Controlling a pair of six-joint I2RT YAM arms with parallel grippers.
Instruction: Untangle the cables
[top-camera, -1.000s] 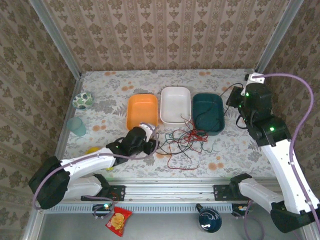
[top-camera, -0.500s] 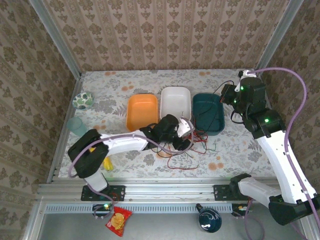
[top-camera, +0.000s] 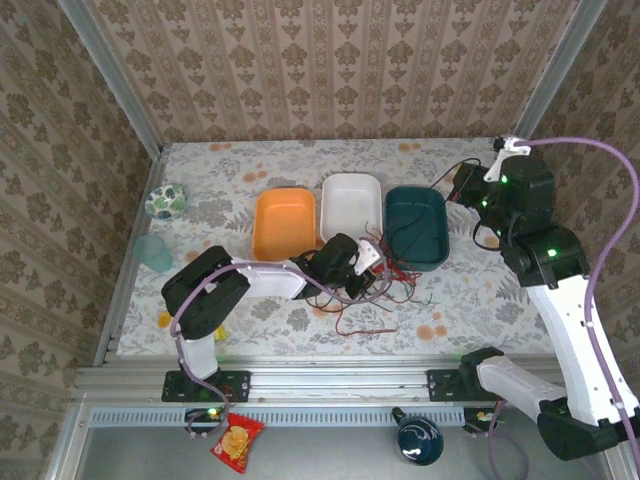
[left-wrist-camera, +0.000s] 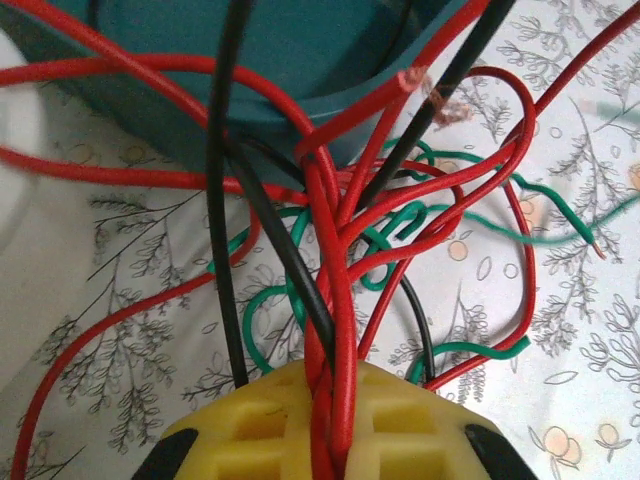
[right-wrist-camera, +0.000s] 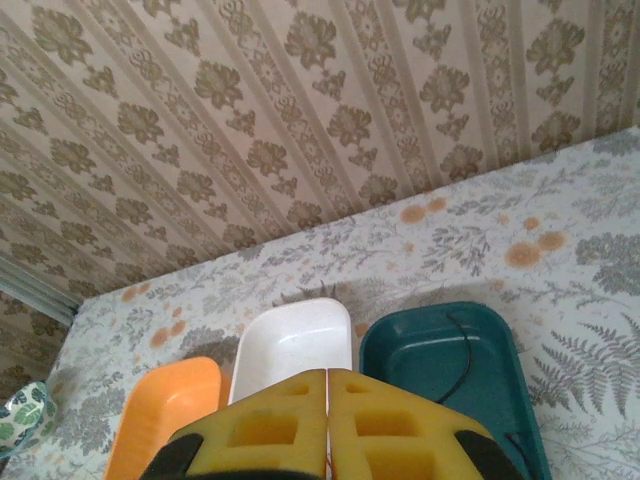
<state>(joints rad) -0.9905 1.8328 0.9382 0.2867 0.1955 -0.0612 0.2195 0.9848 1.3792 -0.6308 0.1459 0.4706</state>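
Tangle of cables (top-camera: 378, 290) on the floral bench (top-camera: 220, 170) in the top view, just in front of the white tray (top-camera: 352, 205) and teal tray (top-camera: 425, 215). The orange tray (top-camera: 283, 222) is beside the white one on its left. The left gripper (top-camera: 362, 262) is low at the tangle's left side, too small here to read its fingers. The right gripper (top-camera: 463, 186) hangs high near the far right corner. A thin black strand runs from near it down into the teal tray, and I cannot tell whether it touches the gripper. A patterned bowl (top-camera: 165, 200) and a pale blue cup (top-camera: 155, 252) sit at the left edge, well apart from the tangle. The snack bag (top-camera: 238, 441) is below the front rail, its print too small to read. The dark round thing (top-camera: 418, 438) near it can't be identified.

In the left wrist view, the left gripper's yellow pads (left-wrist-camera: 250, 420) pinch the red cable (left-wrist-camera: 335, 330), with several red strands running down between them. The black cable (left-wrist-camera: 225, 200) drops beside the red, its lower end hidden behind a pad. The green cable (left-wrist-camera: 400, 215) loops flat on the bench under the red. One cut red end lies over the teal tray's rim. Strands are cut off at the top edge.

In the right wrist view, the right gripper's pads (right-wrist-camera: 270, 430) are pressed together with no gap. A faint reddish speck shows in the seam, and I cannot tell if it is a wire. A thin black strand lies in the teal tray. The pads partly hide all three trays.
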